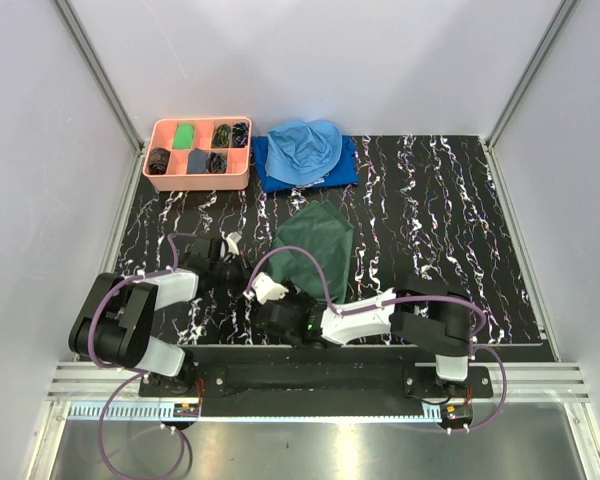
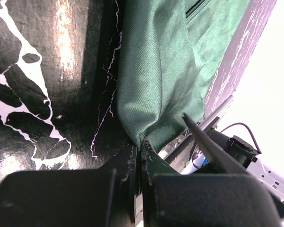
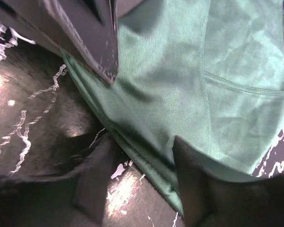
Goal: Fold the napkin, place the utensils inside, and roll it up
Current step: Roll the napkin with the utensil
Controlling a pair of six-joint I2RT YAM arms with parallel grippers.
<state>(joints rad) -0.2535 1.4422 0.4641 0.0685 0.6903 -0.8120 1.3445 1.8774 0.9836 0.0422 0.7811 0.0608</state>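
At my left tool (image 2: 139,147): napkin (image 2: 156,71) corner pinched tight. My right tool (image 3: 141,144) spread, straddling napkin edge, gripping nothing. Napkin rumpled on bench (image 2: 61,71) just ahead of both tools; fold looks unfinished. No utensils in sight; placing, rolling remain.

- left arm (image 1: 130,325): black joint housings, pale grey-white shells
- right arm (image 1: 435,322): the same black and white, with a small green light (image 1: 308,325) near its wrist
- purple cables (image 1: 115,287): thin, looped along both arms
- left gripper (image 2: 140,147): matte black fingers (image 2: 118,170), inner edges scuffed pale
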